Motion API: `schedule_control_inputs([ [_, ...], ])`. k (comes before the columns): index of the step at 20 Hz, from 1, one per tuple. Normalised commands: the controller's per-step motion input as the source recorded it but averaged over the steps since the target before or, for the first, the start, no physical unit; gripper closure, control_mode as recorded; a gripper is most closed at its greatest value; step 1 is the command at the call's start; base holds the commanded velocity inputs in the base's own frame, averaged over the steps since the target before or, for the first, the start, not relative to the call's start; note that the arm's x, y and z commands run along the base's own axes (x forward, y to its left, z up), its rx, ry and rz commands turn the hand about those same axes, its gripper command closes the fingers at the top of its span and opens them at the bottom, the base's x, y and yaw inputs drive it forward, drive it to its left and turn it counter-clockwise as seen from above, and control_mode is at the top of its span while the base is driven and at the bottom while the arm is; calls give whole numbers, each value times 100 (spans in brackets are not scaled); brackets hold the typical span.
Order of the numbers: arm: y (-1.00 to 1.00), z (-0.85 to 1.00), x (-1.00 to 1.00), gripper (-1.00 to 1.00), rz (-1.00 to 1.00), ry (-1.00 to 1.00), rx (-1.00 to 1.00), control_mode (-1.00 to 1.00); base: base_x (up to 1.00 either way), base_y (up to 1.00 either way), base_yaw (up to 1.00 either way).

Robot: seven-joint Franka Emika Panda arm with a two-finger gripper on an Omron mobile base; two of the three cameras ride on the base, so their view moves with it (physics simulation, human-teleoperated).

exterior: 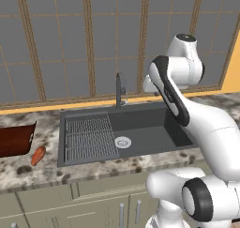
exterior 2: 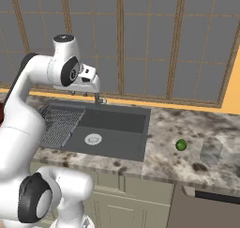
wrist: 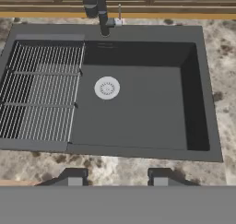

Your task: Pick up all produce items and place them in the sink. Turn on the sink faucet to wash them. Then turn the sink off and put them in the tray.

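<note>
Hand view, tool [wrist: 117,177] open above sink [wrist: 138,112]

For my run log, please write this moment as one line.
claw: open, empty, above sink | carrot: counter beside tray | green produce: counter right of sink | faucet: no water visible

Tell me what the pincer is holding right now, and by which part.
Nothing. The pincer is open over the sink; the carrot and the green piece lie on the counter.
</note>
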Motion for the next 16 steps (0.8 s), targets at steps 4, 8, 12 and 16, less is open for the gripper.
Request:
schedule_control_inputs([
  [4, -11, -15, -22, -100, -4, 7, 0, -100, 0, 0, 0],
  [8, -88, -35, -69, -100, -20, 2, 1, -100, 0, 0, 0],
  [12, -100, -29, -59, -100, -19, 0, -1, -100, 0, 0, 0],
  [16, -100, -38, -8, -100, -30, 6, -7, -100, 0, 0, 0],
])
